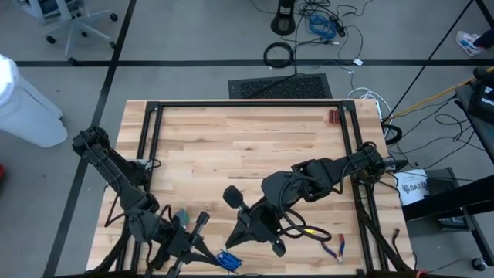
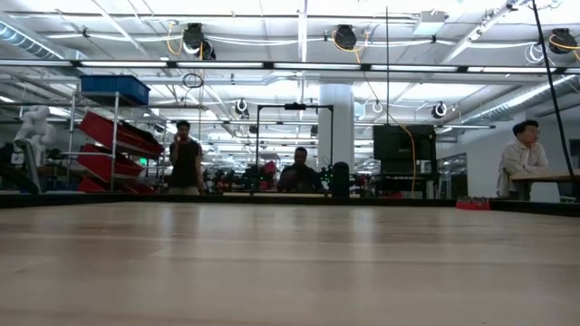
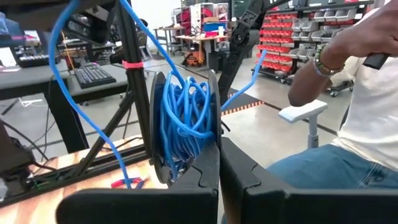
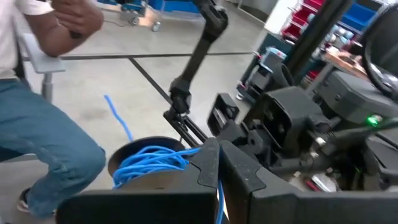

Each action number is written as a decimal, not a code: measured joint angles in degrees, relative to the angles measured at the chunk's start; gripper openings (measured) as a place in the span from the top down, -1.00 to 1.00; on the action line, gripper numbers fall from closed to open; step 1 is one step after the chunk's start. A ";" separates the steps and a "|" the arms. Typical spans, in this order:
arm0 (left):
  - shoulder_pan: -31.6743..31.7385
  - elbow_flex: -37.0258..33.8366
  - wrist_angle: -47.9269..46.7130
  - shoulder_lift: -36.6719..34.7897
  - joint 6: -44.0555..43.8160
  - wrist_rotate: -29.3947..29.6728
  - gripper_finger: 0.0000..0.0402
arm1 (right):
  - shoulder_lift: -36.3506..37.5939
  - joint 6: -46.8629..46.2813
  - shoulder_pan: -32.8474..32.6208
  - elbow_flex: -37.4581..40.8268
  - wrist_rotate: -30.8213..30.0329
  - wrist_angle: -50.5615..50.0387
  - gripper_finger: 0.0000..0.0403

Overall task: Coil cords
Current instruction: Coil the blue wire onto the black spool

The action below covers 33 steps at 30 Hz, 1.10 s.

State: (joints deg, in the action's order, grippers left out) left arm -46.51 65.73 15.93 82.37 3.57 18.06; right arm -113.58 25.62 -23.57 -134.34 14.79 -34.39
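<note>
Closest to the lens in the left wrist view, the 2 dark fingers of the left gripper (image 3: 219, 180) are seen pressed together, and a blue cord (image 3: 183, 121) wound on a dark spool is caught between or just in front of them. In the right wrist view, the right gripper (image 4: 219, 177) is likewise shut, with the same blue coil lying just beyond its fingertips; whether it is actually pinched there cannot be told. From above, both grippers are found at the near edge of the wooden table (image 1: 247, 139), close together, the left gripper (image 1: 202, 222) beside the blue bundle and the right gripper (image 1: 245, 225) just across from it.

The coiling itself is judged to be far along: most of the cord is already gathered into loops, while 1 loose length is still seen arcing away from the spool. The next move is judged to call for that free tail to be drawn in and laid onto the windings, with the spool held steady by the other arm.

A seated person (image 3: 354, 124) is visible just past the table's edge.
</note>
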 joint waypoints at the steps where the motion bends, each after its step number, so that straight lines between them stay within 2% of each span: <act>1: 0.01 0.00 0.01 0.00 0.33 0.00 1.00 | -0.03 0.33 0.00 0.00 0.35 -0.03 1.00; 4: -0.01 -0.02 0.14 0.00 1.88 0.00 1.00 | -0.41 0.46 0.03 -0.02 0.68 0.13 1.00; 10: 0.27 0.10 1.69 0.00 6.15 -0.07 1.00 | -1.74 0.30 0.68 -0.07 5.11 3.30 1.00; 14: 1.15 0.79 1.53 0.00 5.99 -3.22 1.00 | -2.81 -0.72 1.97 -0.04 8.42 4.84 1.00; 24: 1.54 0.83 1.09 0.00 6.30 -4.59 1.00 | -4.43 -4.10 4.73 -0.04 14.27 7.30 1.00; 33: 1.39 0.85 1.13 0.00 7.77 -4.96 1.00 | -6.14 -10.14 6.68 -0.02 23.22 9.44 0.77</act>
State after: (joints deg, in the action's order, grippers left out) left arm -45.12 66.59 17.06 82.37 11.33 13.10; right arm -119.72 15.48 -16.89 -134.37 38.01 -24.95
